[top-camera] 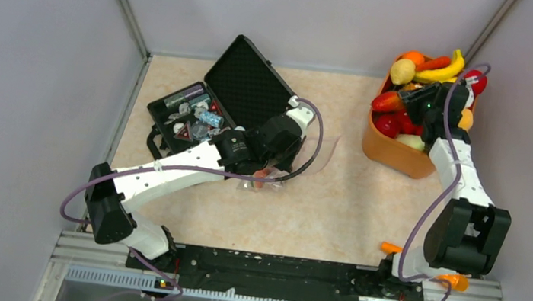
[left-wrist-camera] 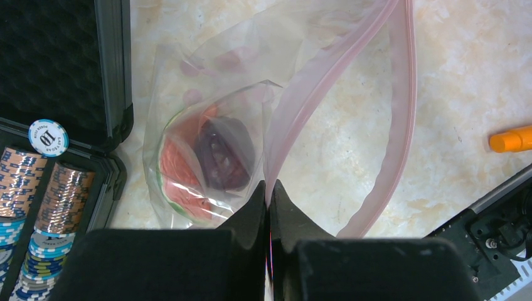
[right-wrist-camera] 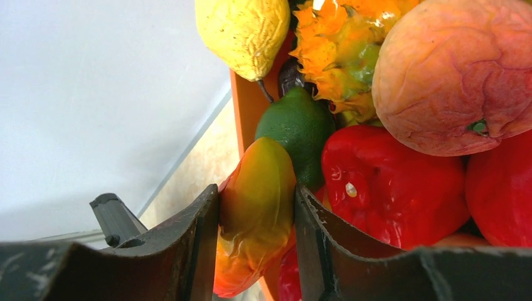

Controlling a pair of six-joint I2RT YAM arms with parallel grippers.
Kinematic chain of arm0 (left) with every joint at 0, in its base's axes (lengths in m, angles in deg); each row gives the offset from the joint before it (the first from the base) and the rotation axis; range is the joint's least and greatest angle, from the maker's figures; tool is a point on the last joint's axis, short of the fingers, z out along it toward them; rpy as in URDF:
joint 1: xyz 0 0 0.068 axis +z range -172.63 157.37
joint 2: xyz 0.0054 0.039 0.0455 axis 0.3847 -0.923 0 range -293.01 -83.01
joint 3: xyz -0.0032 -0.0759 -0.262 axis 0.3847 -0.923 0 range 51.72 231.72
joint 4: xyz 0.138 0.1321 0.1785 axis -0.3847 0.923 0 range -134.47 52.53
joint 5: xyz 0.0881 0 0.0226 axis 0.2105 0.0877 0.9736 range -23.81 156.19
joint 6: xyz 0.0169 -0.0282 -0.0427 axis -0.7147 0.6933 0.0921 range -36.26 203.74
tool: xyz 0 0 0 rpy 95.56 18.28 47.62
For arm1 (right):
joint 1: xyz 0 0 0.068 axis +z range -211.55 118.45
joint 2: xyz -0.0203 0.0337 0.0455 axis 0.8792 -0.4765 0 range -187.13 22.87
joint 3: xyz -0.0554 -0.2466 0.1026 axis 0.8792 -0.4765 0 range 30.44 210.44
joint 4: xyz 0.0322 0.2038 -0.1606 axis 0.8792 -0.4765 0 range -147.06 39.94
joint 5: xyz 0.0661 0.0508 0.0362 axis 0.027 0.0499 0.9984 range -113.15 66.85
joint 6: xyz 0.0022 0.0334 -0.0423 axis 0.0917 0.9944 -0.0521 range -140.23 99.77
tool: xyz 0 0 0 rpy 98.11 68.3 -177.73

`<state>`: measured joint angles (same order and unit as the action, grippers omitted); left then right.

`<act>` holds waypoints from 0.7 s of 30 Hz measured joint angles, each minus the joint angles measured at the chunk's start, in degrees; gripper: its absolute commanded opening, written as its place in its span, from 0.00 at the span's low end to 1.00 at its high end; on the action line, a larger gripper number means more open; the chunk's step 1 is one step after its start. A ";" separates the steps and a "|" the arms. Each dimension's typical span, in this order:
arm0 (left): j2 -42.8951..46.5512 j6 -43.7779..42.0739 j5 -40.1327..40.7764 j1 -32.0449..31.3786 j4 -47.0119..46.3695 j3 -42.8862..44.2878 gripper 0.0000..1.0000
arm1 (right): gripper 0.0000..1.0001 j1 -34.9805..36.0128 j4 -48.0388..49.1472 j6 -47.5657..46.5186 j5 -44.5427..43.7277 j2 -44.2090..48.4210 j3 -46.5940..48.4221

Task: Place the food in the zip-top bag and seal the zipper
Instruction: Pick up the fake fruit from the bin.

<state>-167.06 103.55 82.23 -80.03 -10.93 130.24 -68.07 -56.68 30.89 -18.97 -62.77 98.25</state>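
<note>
Right gripper squeezes a yellow-red fruit in the orange bowl, upper right. Left gripper pinches the zip-top bag by its zipper, mid-frame, well left of that fruit.

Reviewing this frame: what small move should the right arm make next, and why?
Probably lift the right gripper straight up, clearing the orange bowl. Its fingers press both sides of the glossy orange-and-green toy fruit, and the left gripper holds the clear plastic zip-top bag by its pink-red mouth strip, with the mouth gaping.
</note>
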 measured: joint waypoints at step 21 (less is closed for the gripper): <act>-0.13 0.98 -0.28 0.35 -0.11 0.04 0.00 | 0.10 1.31 2.43 -6.56 11.43 20.09 -8.22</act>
<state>-167.19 104.53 81.94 -79.68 -11.04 130.29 -66.76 -54.25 24.33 -7.53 -42.69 90.03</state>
